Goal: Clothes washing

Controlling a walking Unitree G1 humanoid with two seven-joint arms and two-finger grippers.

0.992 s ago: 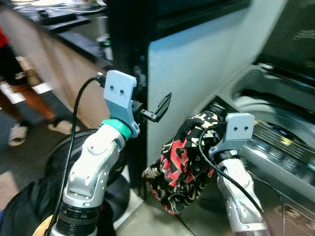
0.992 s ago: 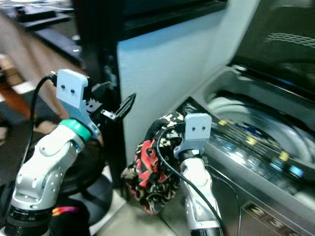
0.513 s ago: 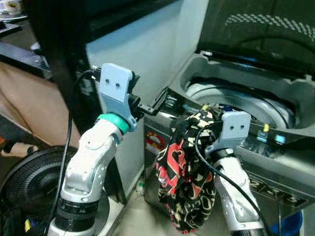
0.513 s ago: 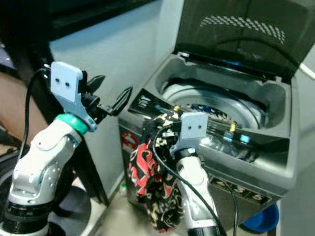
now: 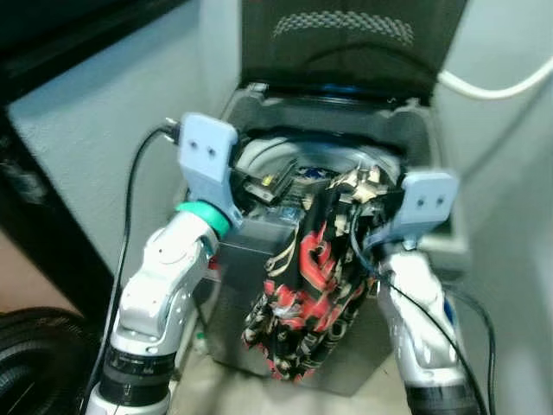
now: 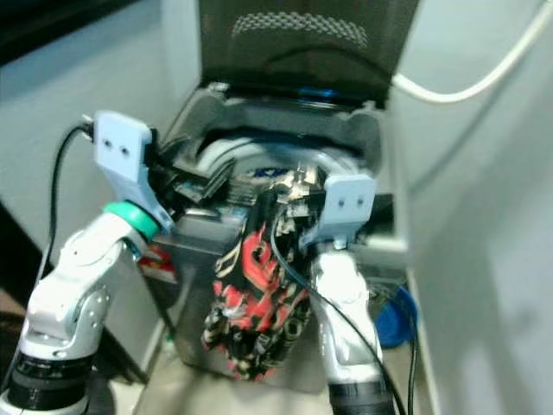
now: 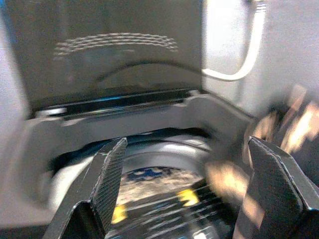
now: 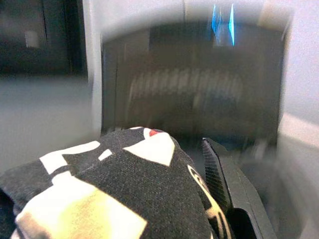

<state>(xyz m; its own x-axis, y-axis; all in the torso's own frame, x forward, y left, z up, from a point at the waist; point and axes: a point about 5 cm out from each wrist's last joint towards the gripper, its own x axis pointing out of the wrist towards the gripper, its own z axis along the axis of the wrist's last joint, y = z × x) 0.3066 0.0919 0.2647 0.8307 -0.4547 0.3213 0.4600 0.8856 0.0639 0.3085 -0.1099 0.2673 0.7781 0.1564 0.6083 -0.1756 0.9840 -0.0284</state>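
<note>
Right gripper (image 6: 298, 194) clamped on black, red and cream patterned garment (image 5: 302, 294), which hung down washing machine's (image 5: 251, 294) front, left gripper (image 5: 259, 181) spread wide and empty over the drum (image 7: 149, 174) holding some laundry, lid (image 5: 350, 43) raised behind, white hose (image 5: 492, 86) on wall

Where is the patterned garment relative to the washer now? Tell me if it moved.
Yes. The patterned garment, held by the right tool, now hangs at the washer rim; earlier it was off to its left.
</note>
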